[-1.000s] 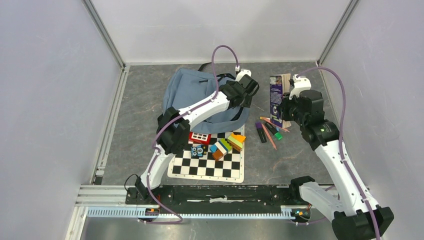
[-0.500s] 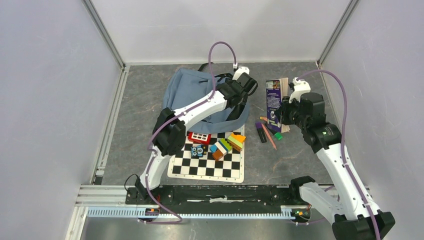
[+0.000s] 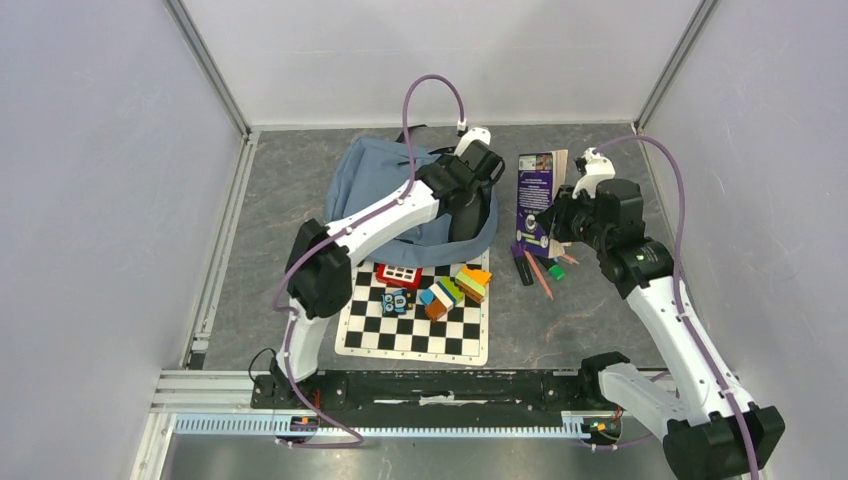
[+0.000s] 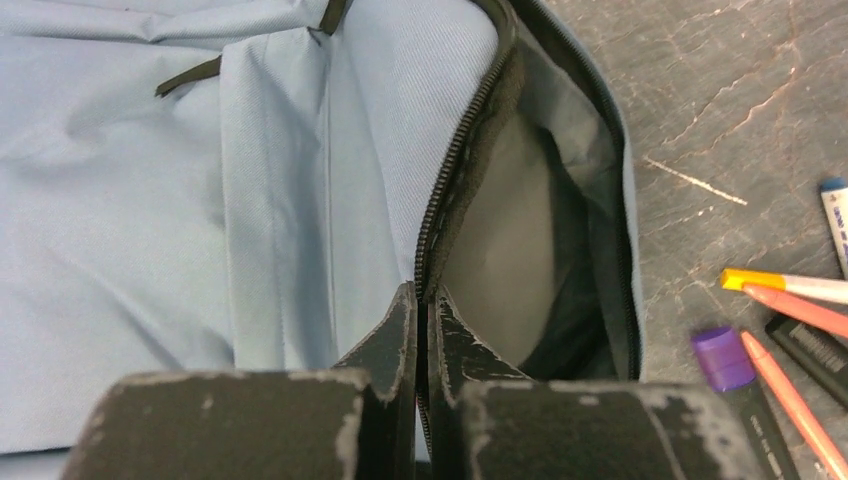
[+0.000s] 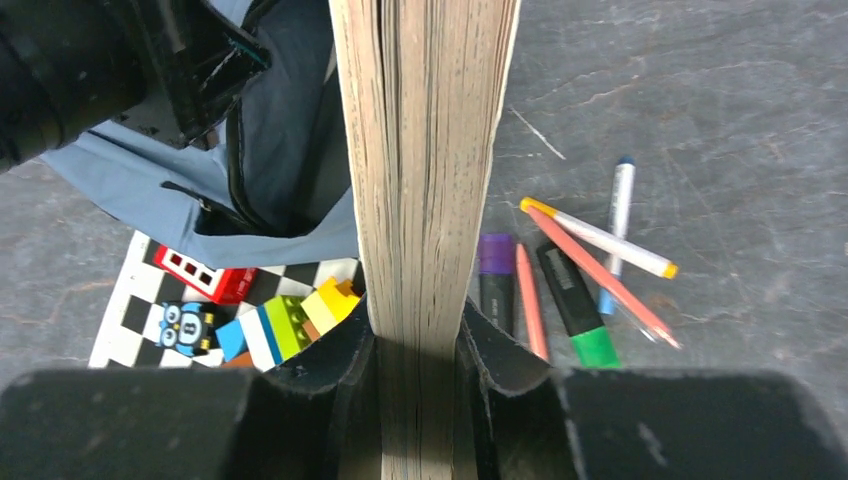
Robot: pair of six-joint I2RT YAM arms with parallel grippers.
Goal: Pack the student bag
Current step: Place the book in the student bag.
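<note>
The student bag (image 4: 150, 200) looks soft and floppy. Left end effector (image 4: 425, 300) pinches its zipper rim (image 4: 470, 130), a sound hold; right end effector (image 5: 415, 330) clamps a book (image 5: 425, 150).

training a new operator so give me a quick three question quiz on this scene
1. True or false: the right hand holds a book upright.
2. What is the left hand shut on? A) a pen B) the bag at its zipper edge C) a block
3. Fill in: the blocks sit on the ___.
Key: 1 true; 2 B; 3 chessboard.
</note>
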